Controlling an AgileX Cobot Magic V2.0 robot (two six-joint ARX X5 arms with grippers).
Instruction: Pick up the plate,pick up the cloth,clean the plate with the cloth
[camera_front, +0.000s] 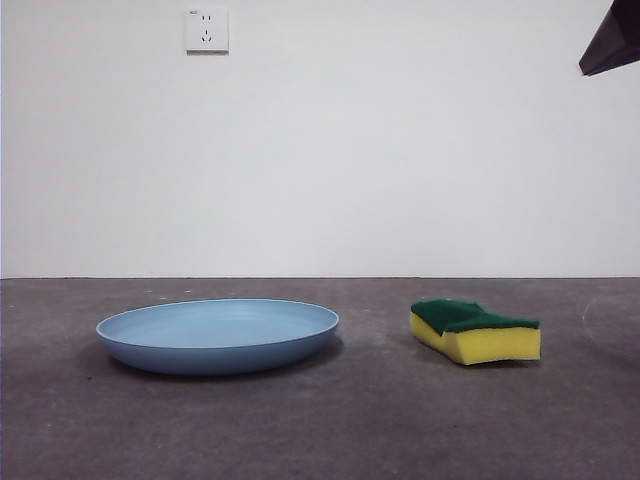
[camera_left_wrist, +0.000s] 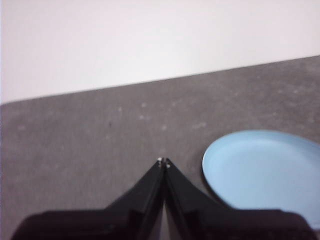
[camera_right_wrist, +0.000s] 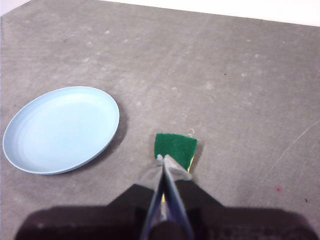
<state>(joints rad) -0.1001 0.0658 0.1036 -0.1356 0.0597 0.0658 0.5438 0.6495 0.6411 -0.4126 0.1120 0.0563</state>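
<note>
Plate (camera_front: 217, 335) lay flat on the grey table (camera_front: 320, 430), left of centre in the front view, rim up, nothing in it. Light blue, shallow, wide.

Cloth (camera_front: 475, 331), in fact a thick sponge block, sat to the right of the plate, clear of it with bare table between. Green scouring layer on top, yellow foam beneath, wavy sides. Resting flat, not lifted.

White wall behind the table carried a socket plate (camera_front: 206, 29), high and left of centre.

Black tip of an arm (camera_front: 612, 42) showed at the top right corner of the front view; it was the right arm.

Left gripper (camera_left_wrist: 163, 161) hung above bare table, jaws pressed together, tips meeting, holding nothing. Plate (camera_left_wrist: 265, 172) near its tips, to one side, not touched.

Right gripper (camera_right_wrist: 164, 159) was over the sponge (camera_right_wrist: 175, 146), jaws closed tip to tip, nothing pinched. Tips overlapped the sponge's near edge in that view; they were well above it, not touching. Plate (camera_right_wrist: 62, 129) lay beside, apart from the sponge.
</note>
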